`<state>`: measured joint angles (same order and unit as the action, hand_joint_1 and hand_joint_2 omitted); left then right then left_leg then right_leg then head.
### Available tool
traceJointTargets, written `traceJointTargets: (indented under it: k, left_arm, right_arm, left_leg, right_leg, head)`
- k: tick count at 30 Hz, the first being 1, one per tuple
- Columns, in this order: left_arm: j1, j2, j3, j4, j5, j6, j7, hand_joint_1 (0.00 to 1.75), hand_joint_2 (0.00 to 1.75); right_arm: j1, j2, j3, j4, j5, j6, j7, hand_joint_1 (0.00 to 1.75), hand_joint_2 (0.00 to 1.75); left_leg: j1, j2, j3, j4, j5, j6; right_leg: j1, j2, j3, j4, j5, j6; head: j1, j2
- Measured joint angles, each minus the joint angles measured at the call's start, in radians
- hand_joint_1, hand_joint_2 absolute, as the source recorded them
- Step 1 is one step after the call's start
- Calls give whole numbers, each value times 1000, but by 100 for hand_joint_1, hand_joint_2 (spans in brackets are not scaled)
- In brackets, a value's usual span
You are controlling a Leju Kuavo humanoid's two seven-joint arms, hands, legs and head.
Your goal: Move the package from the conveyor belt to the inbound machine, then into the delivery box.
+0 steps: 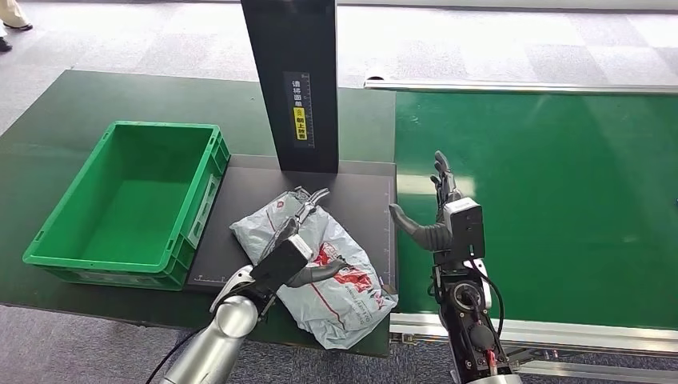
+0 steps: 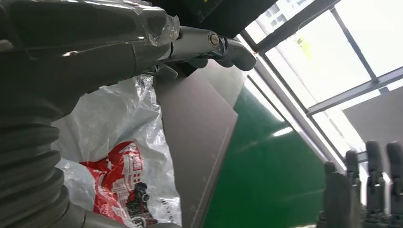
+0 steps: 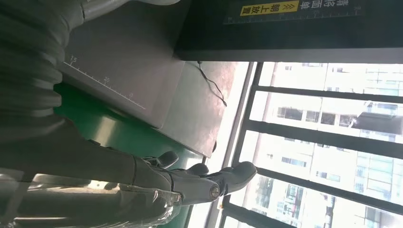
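Note:
The package, a grey-white plastic bag with red print, lies on the black plate of the inbound machine, near its front right corner. My left hand moves above the bag, fingers stretched toward the black column and thumb spread over the red print. In the left wrist view the fingers reach straight past the crinkled bag. My right hand stands upright and open over the near left edge of the green conveyor belt, holding nothing.
A green delivery crate with nothing in it stands left of the plate on the dark table. The machine's black column rises at the plate's far edge. A person's feet show at the far left on the floor.

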<state>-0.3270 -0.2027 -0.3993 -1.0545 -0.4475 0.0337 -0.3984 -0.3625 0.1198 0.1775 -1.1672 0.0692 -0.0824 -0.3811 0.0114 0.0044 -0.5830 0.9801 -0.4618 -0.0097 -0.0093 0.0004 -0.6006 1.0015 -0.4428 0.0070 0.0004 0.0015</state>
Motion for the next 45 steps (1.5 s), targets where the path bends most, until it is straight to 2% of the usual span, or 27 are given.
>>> traceJointTargets:
  k: [9,13,18,19,23,24,31,37,40,45]
  left_arm:
    - [-9,4,-38,44,-58,-5,34,0,175]
    - [-25,1,-64,95,-165,-37,98,0,175]
    - [-57,-16,-77,184,-257,-3,185,0,175]
    - [-66,-21,-77,201,-268,1,204,7,175]
    - [-102,-44,-69,266,-311,7,264,146,175]
    - [-109,-49,-65,279,-320,6,269,154,175]
    - [-132,-70,-34,320,-367,-7,280,173,175]
    - [-141,-74,-12,325,-385,-9,266,175,175]
    - [-134,-75,4,321,-379,17,217,175,175]
    - [-84,-74,46,232,-264,123,65,175,175]
  right_arm:
    - [29,-9,-21,-35,2,0,5,0,175]
    - [43,-11,-25,-45,12,-2,6,0,175]
    - [71,-13,-31,-63,21,-6,3,0,175]
    - [75,-12,-32,-65,24,-6,3,0,175]
    - [81,-12,-34,-70,44,-7,3,0,175]
    - [81,-11,-34,-71,49,-7,3,0,175]
    - [84,-4,-34,-72,75,0,11,0,175]
    - [85,-3,-34,-72,84,4,11,0,175]
    - [88,-3,-34,-73,86,8,11,0,175]
    - [96,-4,-34,-77,77,22,15,0,175]
  left_leg:
    - [0,0,0,0,0,0]
    - [0,0,0,0,0,0]
    - [0,0,0,0,0,0]
    - [0,0,0,0,0,0]
    - [0,0,1,0,0,0]
    - [0,0,2,0,0,0]
    - [0,0,7,0,0,0]
    - [0,0,7,0,0,0]
    - [0,0,7,0,0,0]
    - [0,0,4,0,0,0]
  right_leg:
    - [0,0,0,0,0,0]
    - [0,0,0,0,0,0]
    - [0,0,0,0,0,0]
    - [0,0,0,0,0,0]
    - [0,0,2,0,0,0]
    - [0,0,3,0,0,0]
    - [0,0,8,0,0,0]
    - [0,0,8,0,0,0]
    - [0,0,8,0,0,0]
    - [0,0,4,0,0,0]
  head:
    - [0,0]
    - [0,0]
    - [0,0]
    - [0,0]
    - [0,0]
    - [0,0]
    - [0,0]
    - [0,0]
    - [0,0]
    - [0,0]
